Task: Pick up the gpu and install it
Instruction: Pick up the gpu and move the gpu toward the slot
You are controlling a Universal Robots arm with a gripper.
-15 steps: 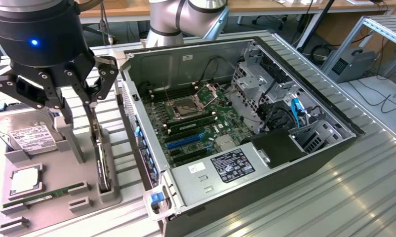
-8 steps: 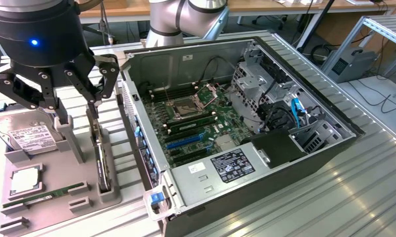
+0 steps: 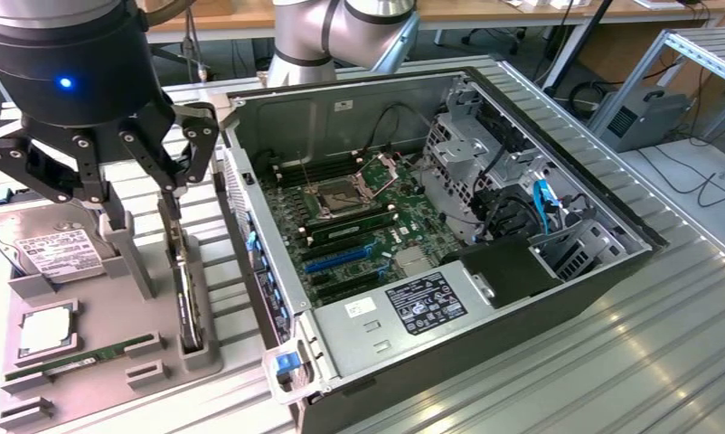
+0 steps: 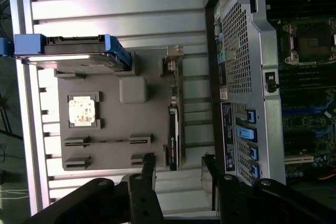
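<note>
The gpu stands edge-on in a slot of the grey holder tray, just outside the open PC case. My gripper hangs above the tray, over the gpu, open and holding nothing. In the wrist view the gpu is a thin dark strip with a green edge. My gripper lines up with it, and one fingertip shows on each side of the card's near end, not touching it.
On the tray lie a hard drive with a white label, a CPU and a RAM stick. The case's motherboard is exposed, blue slots included. The ribbed metal table extends toward the exterior view's right.
</note>
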